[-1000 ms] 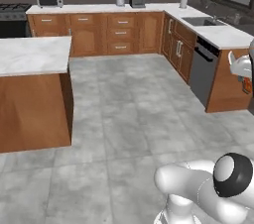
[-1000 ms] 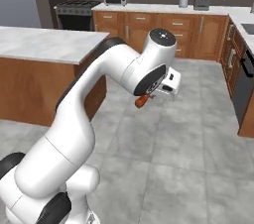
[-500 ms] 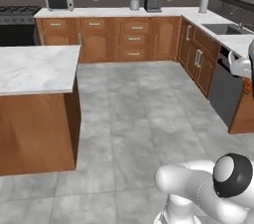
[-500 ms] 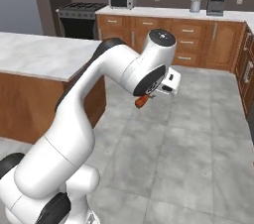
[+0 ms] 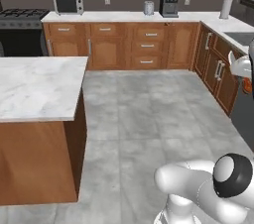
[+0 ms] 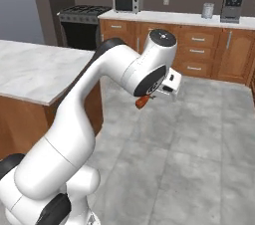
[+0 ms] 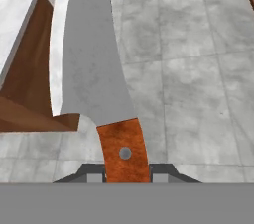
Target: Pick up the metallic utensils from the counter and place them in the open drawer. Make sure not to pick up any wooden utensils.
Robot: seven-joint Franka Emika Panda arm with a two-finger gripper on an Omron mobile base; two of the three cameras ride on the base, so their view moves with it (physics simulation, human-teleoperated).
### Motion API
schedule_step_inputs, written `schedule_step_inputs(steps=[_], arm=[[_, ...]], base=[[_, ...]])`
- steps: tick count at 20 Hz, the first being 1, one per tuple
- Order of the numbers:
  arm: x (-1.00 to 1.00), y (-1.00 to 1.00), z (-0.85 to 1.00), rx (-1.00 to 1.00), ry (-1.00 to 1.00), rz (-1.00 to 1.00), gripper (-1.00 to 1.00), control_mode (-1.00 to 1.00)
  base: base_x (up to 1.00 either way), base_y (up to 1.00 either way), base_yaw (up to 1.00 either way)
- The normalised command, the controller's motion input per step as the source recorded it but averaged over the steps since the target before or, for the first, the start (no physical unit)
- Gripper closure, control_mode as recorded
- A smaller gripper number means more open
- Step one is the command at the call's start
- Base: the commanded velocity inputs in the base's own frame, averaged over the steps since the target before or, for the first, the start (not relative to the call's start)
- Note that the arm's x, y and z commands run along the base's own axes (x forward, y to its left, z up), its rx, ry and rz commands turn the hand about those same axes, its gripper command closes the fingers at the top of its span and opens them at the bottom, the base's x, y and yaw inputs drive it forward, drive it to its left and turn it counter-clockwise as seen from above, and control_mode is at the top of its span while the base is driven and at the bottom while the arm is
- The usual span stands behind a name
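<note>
My gripper (image 7: 126, 174) is shut on a metallic utensil, a knife (image 7: 89, 59) with a broad grey blade and a reddish-brown handle. The blade points away from the hand over the grey tiled floor. In the right base view the gripper (image 6: 155, 94) hangs in mid-air at the end of the bent white arm, and the knife's handle end (image 6: 143, 102) sticks out below it. At the right edge of the left base view the gripper (image 5: 245, 77) shows in part. The open drawer and the wooden utensils are out of view.
A marble-topped island (image 5: 34, 86) on a brown base stands to the left. Wooden cabinets with closed drawers (image 5: 146, 45) line the back wall, with a microwave (image 5: 68, 3), a stove (image 5: 22, 32) and a coffee machine (image 5: 168, 4). Open tiled floor (image 5: 144, 119) lies between.
The whole scene has slid sideways in both base views, so the camera has moved with the base. The arm keeps its pose and the knife stays in the grip.
</note>
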Motion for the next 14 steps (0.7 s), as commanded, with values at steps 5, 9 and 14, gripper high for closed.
schedule_step_inputs(steps=[5,9,14], arm=[[0.0,0.0,0.0,0.0,0.0,0.0,1.0,1.0],[0.0,0.0,0.0,0.0,0.0,0.0,1.0,1.0],[0.0,0.0,0.0,0.0,0.0,0.0,1.0,1.0]], base=[[1.0,-0.26,0.09],[1.0,-0.35,0.04],[1.0,-0.35,0.03]])
